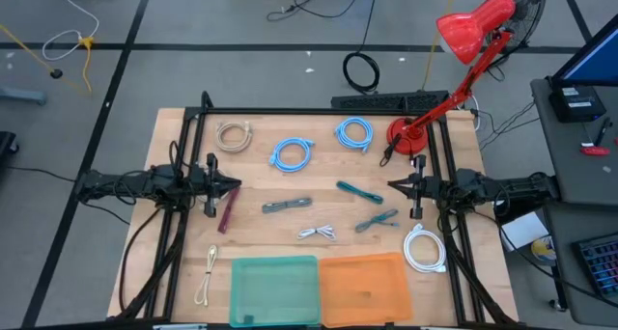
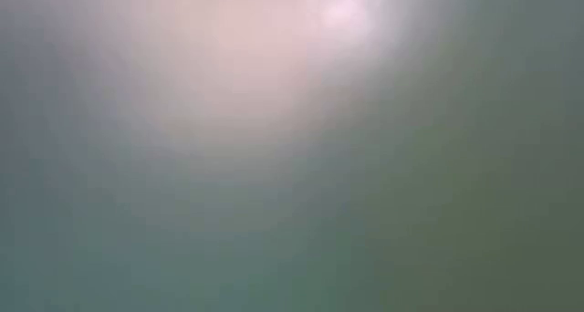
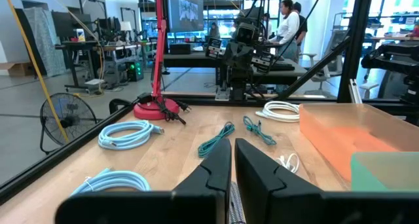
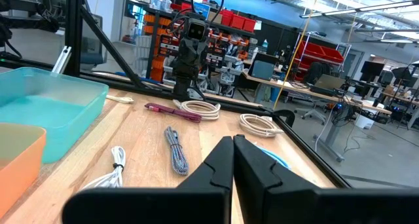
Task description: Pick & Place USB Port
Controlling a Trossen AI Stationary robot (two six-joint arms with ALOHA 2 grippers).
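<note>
Several bundled cables lie flat on the wooden table (image 1: 183, 147) between my arms: a grey braided one (image 1: 287, 206), two teal ones (image 1: 358, 191) (image 1: 376, 220), a small white one (image 1: 317, 233), a maroon one (image 1: 228, 212) and light blue coils (image 1: 291, 153) (image 1: 354, 132). My left gripper (image 1: 235, 186) (image 3: 233, 149) hovers level at the table's left side, shut and holding nothing, high above the table. My right gripper (image 1: 392, 184) (image 4: 233, 145) hovers level at the right side, shut and holding nothing. The low view shows only a blur.
A teal bin (image 1: 275, 289) and an orange bin (image 1: 365, 288) stand side by side at the near edge. A red desk lamp (image 1: 406, 135) stands at the far right. A beige coil (image 1: 233, 135), a white coil (image 1: 423, 248) and a cream cable (image 1: 207, 275) lie toward the table's edges.
</note>
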